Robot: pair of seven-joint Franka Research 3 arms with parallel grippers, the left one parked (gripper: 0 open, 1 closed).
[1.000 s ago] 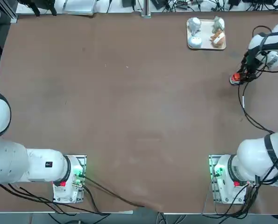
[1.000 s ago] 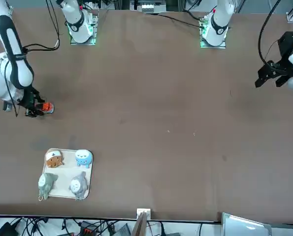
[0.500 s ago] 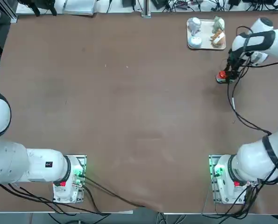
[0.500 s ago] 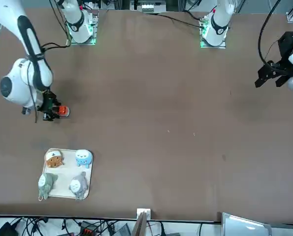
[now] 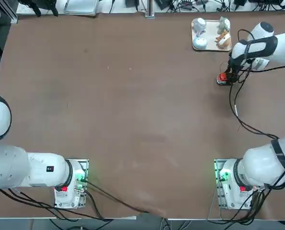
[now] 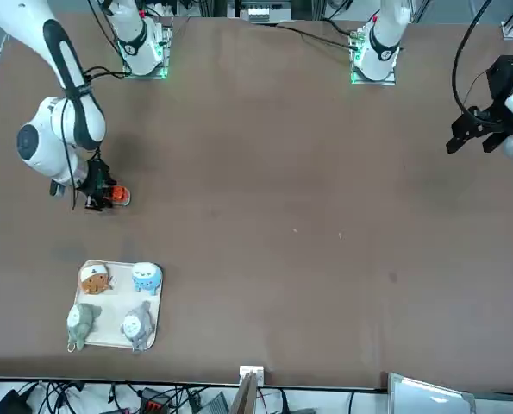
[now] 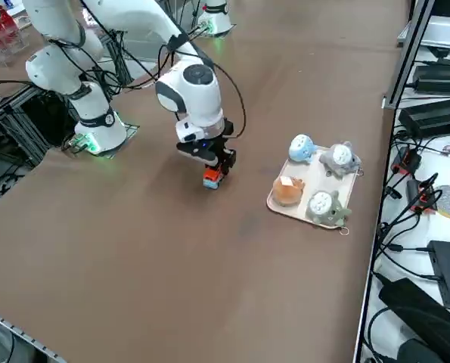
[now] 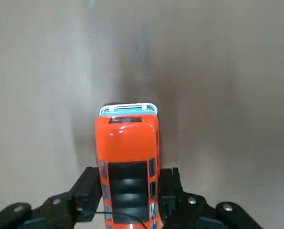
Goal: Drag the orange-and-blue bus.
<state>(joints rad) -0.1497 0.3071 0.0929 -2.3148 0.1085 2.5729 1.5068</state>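
Pincer point(image 8: 127, 202) clamped on orange-and-blue bus point(image 8: 128, 157), seemingly resting on table point(image 5: 132, 105)

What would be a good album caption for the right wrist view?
The right tool shut on the orange-and-blue bus, over the brown table.

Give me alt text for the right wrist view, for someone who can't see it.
The right pincer is shut on the sides of an orange-and-blue bus, seen from directly above. The toy's roof is orange with dark panels and a pale blue end points away from the pincer, and it rests on the bare brown table.
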